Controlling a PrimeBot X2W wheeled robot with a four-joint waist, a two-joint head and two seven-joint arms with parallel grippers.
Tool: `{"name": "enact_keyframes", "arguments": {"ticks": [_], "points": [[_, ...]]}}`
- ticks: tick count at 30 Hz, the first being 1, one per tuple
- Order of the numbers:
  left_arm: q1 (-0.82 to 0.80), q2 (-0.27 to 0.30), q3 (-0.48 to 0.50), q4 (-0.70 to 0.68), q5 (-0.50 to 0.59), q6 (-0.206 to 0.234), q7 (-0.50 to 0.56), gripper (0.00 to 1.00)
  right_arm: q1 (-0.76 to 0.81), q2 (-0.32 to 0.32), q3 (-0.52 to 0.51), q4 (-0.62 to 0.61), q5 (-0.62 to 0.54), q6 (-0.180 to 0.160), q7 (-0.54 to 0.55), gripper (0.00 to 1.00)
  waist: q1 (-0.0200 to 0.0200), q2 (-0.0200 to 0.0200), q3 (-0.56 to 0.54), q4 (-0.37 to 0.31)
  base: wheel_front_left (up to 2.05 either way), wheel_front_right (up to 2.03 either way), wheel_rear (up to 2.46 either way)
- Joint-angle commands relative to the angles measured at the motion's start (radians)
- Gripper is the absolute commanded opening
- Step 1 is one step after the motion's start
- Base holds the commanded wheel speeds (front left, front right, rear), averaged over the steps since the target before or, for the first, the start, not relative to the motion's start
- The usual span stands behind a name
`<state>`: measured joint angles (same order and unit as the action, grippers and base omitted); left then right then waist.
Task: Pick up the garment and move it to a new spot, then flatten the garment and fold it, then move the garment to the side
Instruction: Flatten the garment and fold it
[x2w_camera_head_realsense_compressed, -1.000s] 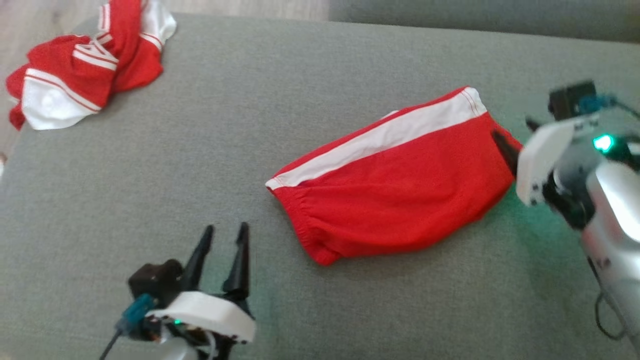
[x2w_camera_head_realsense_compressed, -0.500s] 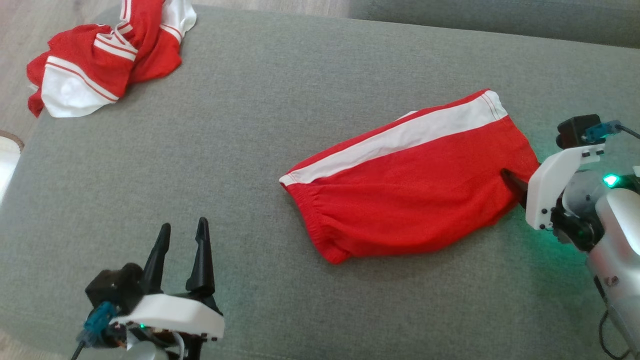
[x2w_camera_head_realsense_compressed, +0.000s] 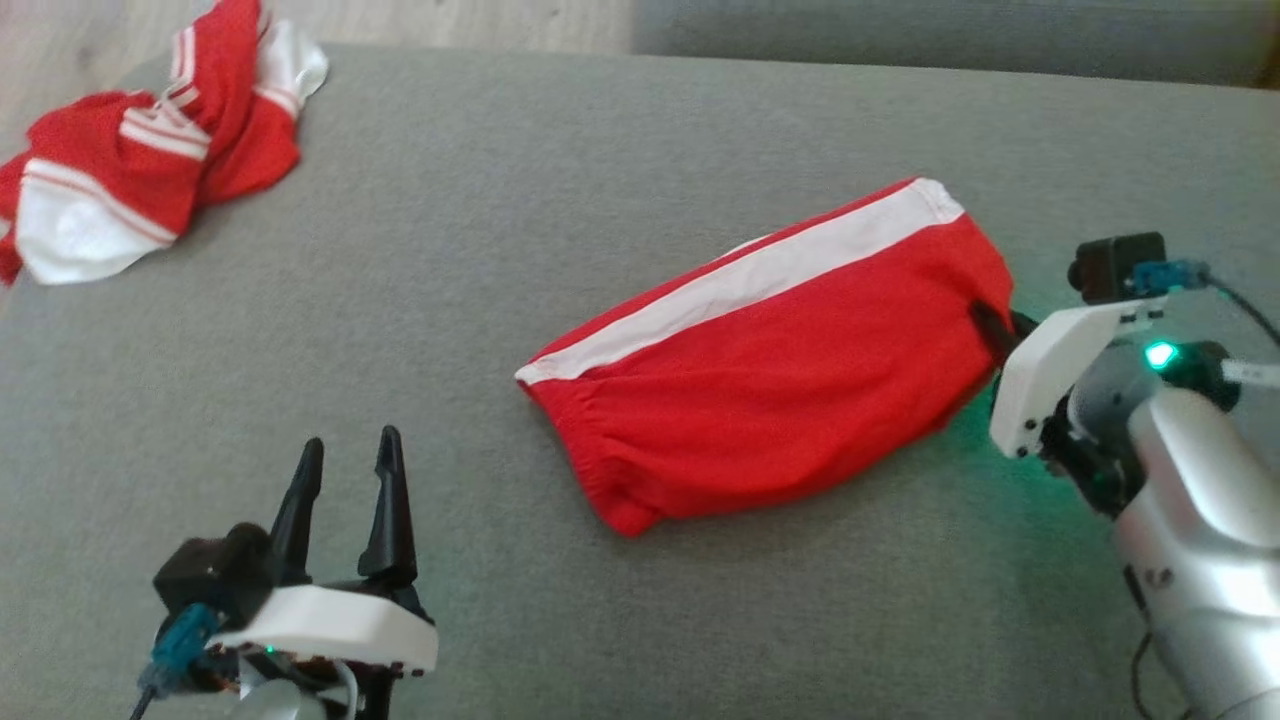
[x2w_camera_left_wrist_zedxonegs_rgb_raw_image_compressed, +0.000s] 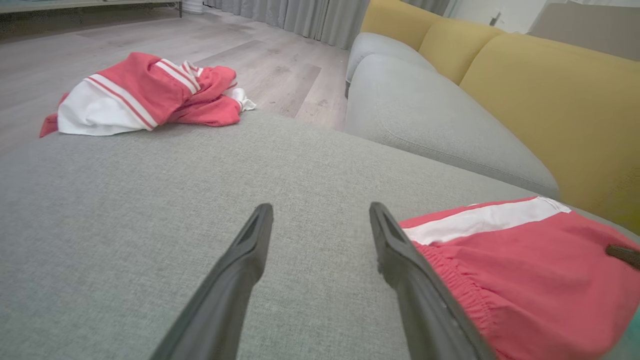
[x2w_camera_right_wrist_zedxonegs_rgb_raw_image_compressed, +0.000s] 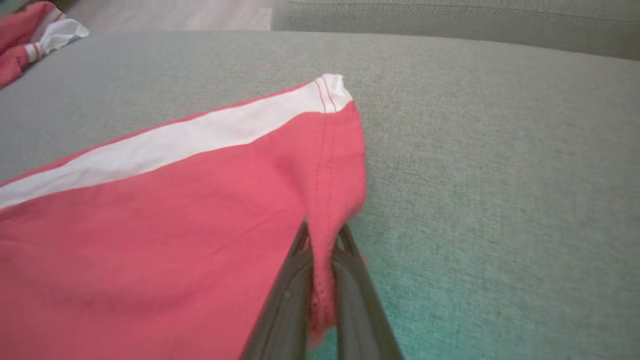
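Note:
The garment (x2w_camera_head_realsense_compressed: 770, 380), red shorts with a white side stripe, lies folded flat on the grey cushion (x2w_camera_head_realsense_compressed: 500, 200). My right gripper (x2w_camera_head_realsense_compressed: 990, 325) is shut on the hem at its right edge. In the right wrist view the red fabric (x2w_camera_right_wrist_zedxonegs_rgb_raw_image_compressed: 150, 225) is pinched between the closed fingers of that gripper (x2w_camera_right_wrist_zedxonegs_rgb_raw_image_compressed: 322, 232) and lifted into a small ridge. My left gripper (x2w_camera_head_realsense_compressed: 350, 442) stands open above the cushion, left of the waistband end, holding nothing. The left wrist view shows its spread fingers (x2w_camera_left_wrist_zedxonegs_rgb_raw_image_compressed: 321, 207) with the shorts (x2w_camera_left_wrist_zedxonegs_rgb_raw_image_compressed: 525, 270) just to their right.
A second red-and-white garment (x2w_camera_head_realsense_compressed: 130, 170) lies crumpled at the cushion's far left corner (x2w_camera_left_wrist_zedxonegs_rgb_raw_image_compressed: 145, 95). A grey sofa seat (x2w_camera_left_wrist_zedxonegs_rgb_raw_image_compressed: 425, 115) with yellow back cushions (x2w_camera_left_wrist_zedxonegs_rgb_raw_image_compressed: 550, 100) runs behind. Wooden floor lies beyond the cushion's left edge.
The head camera has shifted. My right gripper has moved down the shorts' right edge and closed on the hem. My left gripper, still open, has drawn away to the left of the shorts.

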<state>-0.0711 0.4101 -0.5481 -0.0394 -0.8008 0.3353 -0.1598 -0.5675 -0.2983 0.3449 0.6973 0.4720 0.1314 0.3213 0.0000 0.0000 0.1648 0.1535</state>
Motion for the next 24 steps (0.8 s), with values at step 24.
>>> {"name": "enact_keyframes", "arguments": {"ticks": [24], "points": [[0.011, 0.036, -0.003, -0.058, 0.029, 0.026, 0.013, 1.0, 0.462, 0.247, -0.368, -0.45, -0.286, -0.001, -0.05, 0.0, 0.0, 0.0, -0.075, -0.183, 0.0, 0.0, 0.0]]}}
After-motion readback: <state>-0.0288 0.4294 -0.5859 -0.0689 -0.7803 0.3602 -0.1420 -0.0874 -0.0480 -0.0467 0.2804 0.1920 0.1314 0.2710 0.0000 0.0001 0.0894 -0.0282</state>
